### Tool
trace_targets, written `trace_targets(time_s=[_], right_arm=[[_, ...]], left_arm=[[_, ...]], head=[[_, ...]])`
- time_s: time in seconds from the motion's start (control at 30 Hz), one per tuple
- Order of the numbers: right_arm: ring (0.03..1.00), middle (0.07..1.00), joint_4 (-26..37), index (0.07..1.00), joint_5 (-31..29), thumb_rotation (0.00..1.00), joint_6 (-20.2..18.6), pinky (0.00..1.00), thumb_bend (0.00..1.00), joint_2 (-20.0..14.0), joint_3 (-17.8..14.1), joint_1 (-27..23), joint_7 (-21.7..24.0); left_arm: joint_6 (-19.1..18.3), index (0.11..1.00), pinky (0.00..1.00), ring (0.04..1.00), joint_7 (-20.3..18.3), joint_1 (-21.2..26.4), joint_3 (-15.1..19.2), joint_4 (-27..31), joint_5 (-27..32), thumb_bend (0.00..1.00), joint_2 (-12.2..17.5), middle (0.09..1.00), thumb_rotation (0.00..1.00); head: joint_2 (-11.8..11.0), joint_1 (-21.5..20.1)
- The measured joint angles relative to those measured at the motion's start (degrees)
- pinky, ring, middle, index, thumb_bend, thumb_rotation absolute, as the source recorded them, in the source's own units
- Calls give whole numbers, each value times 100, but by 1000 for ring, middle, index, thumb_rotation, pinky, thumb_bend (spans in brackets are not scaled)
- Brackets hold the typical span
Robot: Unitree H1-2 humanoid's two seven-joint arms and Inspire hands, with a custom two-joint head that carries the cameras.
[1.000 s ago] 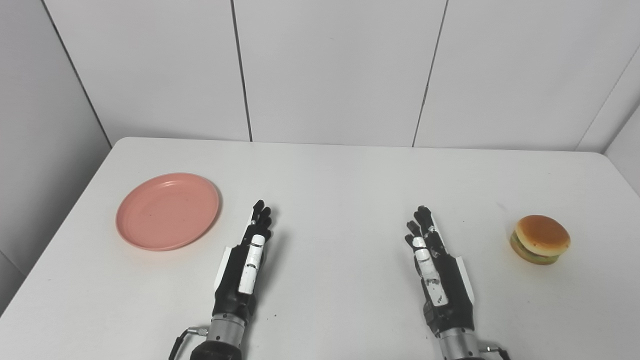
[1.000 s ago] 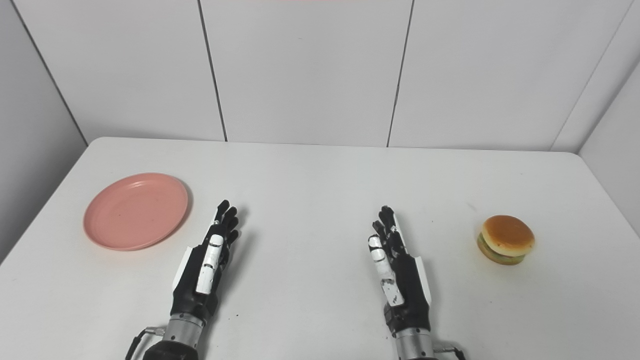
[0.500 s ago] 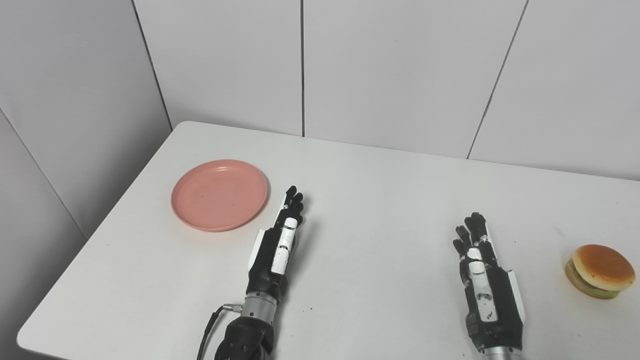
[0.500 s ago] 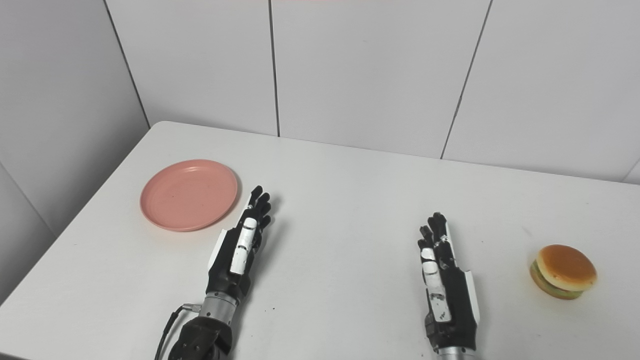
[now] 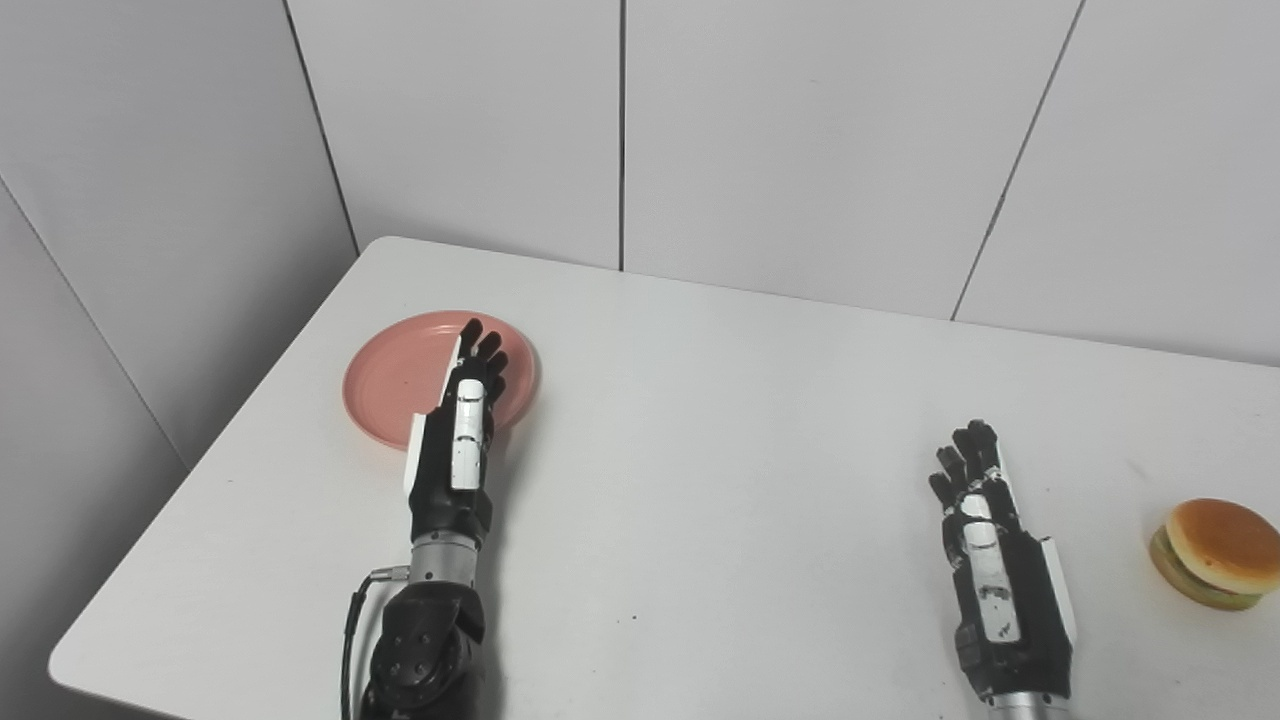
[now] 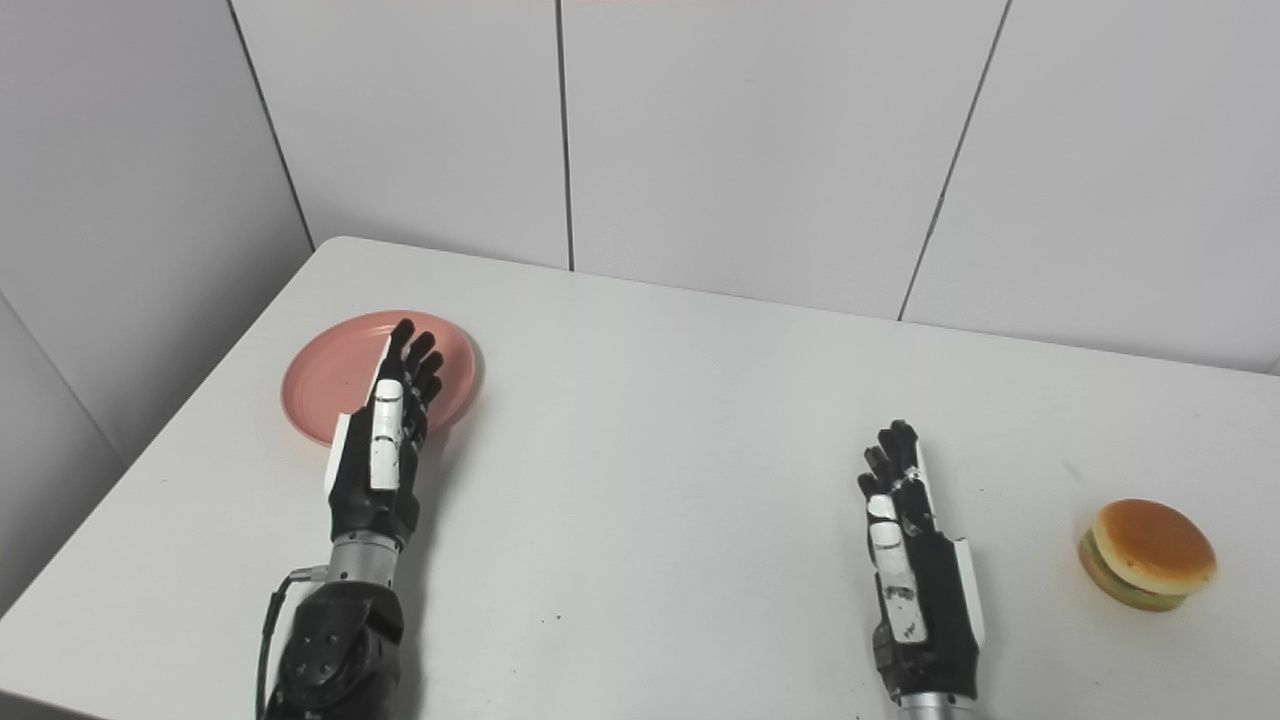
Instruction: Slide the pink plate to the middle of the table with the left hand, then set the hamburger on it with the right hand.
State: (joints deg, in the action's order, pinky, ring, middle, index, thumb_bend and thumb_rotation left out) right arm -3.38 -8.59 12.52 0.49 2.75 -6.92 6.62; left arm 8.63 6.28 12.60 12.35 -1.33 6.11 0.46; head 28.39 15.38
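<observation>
The left robot hand [image 5: 458, 440] hangs open over the round pink plastic plate [image 5: 385, 385] at the far left of the white worktop [image 5: 720, 450]. A light press could skid off. The right robot hand [image 5: 995, 575] rests open; the toy hamburger [image 5: 1215, 552] sits near right.

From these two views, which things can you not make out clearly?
- Whether the left hand touches the plate: both views look from above, and the hand covers the plate's right part.
- Under both palms: the hands' backs hide it.
- The hamburger filling: too small; only a green layer shows.
- The right hand forearm: cut off by the bottom edge.
</observation>
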Motion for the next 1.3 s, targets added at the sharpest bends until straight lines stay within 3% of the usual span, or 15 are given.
trace_targets(time_s=[0.2, 0.43, 0.67, 0.83, 1.07, 1.3], right_arm=[[995, 1000, -11, 979, 0, 781, 2, 1000, 537, 4, 0, -18, 3], [997, 1000, -18, 984, 3, 777, 2, 1000, 541, -6, -16, -20, 5], [995, 1000, -44, 986, 17, 771, 2, 1000, 523, -12, -19, -41, 9], [983, 995, -48, 977, 21, 763, 2, 989, 546, -15, -17, -49, 11], [989, 997, -50, 980, -31, 744, 1, 1000, 508, -31, -21, -48, 37], [991, 996, -50, 980, -102, 743, 1, 1000, 524, -40, -21, -46, 56]], left_arm=[[217, 856, 931, 879, 64, 190, 433, -366, 64, 702, 342, 865, 1000], [378, 791, 897, 838, 430, 376, 1020, -788, 254, 701, 720, 812, 1000], [429, 791, 828, 806, 595, 416, 1052, -657, 245, 713, 742, 801, 1000], [509, 789, 833, 795, 742, 467, 1153, -670, 236, 730, 800, 792, 1000], [647, 786, 816, 780, 1000, 666, 1413, -1424, 228, 740, 1158, 778, 1000], [891, 813, 825, 804, 1059, 890, 1337, -2403, 232, 704, 1409, 802, 1000]], head=[[-26, 9], [-53, 44], [-62, 62], [-70, 53], [-53, 96], [-26, 141]])
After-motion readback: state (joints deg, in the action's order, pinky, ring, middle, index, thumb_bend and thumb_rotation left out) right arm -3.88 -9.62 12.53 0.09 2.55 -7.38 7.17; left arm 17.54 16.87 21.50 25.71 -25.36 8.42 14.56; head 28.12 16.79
